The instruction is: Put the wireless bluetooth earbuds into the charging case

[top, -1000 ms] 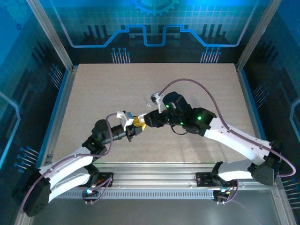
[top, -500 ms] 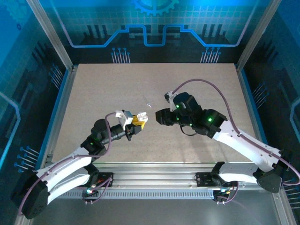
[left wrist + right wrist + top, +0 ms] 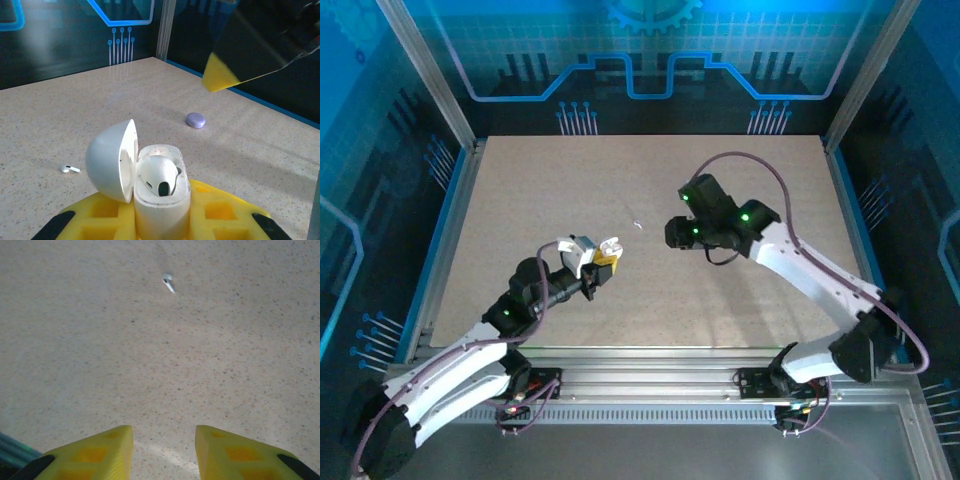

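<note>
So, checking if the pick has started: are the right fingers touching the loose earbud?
Apart. The right wrist view shows a stretch of bare table between the right fingers and the earbud lying ahead of them.

The charging case (image 3: 161,202) stands upright between the fingers of the left gripper (image 3: 603,258), left of the table's (image 3: 520,190) middle, its lid swung out to the left in the left wrist view. One earbud (image 3: 159,175) sits in the case. The other earbud (image 3: 637,225) lies on the table between the two arms (a little farther back than either), ahead of the right gripper (image 3: 164,435) and well apart from it. A small disc (image 3: 195,120) lies on the table beyond the case, to its right.
</note>
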{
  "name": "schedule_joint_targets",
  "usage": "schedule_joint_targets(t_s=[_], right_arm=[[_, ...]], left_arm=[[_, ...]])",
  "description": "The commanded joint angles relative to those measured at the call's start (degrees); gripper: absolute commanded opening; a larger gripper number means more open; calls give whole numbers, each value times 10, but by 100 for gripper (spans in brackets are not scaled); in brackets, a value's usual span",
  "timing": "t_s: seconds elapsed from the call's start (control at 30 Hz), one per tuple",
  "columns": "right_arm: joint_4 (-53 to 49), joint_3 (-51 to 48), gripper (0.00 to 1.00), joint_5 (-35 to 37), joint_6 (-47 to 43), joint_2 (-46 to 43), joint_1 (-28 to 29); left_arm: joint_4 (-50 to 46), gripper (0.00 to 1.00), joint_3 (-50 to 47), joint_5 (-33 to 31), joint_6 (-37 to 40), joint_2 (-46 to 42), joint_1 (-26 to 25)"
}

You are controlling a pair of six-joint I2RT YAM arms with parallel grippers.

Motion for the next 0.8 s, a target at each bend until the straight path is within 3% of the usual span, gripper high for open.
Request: schedule_joint_targets(t_s=[0.0, 0.77], right_arm=[[-59, 47, 38, 9, -10, 55, -15], [-39, 386, 35, -39, -170, 470, -21]], left_arm=[[-25, 18, 19, -21, 4, -15, -3], [-105, 18, 42, -65, 21, -52, -4]])
